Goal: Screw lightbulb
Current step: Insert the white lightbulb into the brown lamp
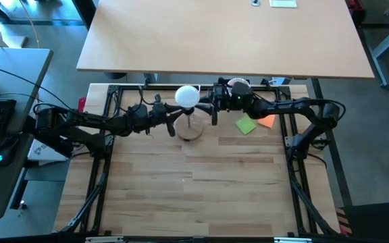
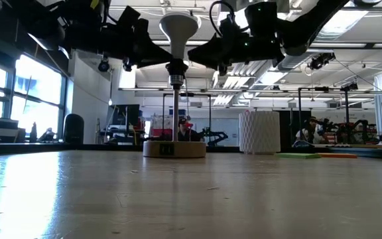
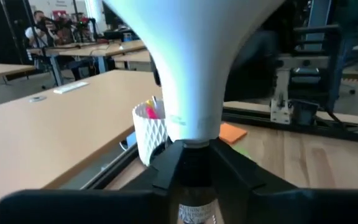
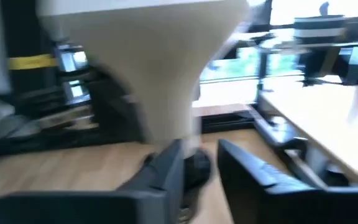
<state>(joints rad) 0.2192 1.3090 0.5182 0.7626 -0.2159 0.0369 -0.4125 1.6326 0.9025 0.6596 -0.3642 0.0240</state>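
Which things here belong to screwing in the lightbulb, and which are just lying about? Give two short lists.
Belong to the job:
- lightbulb
- wooden stand with its socket
- left claw at the socket
- right claw beside the bulb

Just lying about:
- white perforated cup
- green pad
- orange pad

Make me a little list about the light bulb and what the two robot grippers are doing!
bulb: lightbulb, white, upright on the stand's socket
stand: wooden disc stand with a thin post
left gripper: left gripper, fingers closed on the socket just under the bulb
right gripper: right gripper, at the bulb's neck from the other side
nearby: white perforated cup, green note
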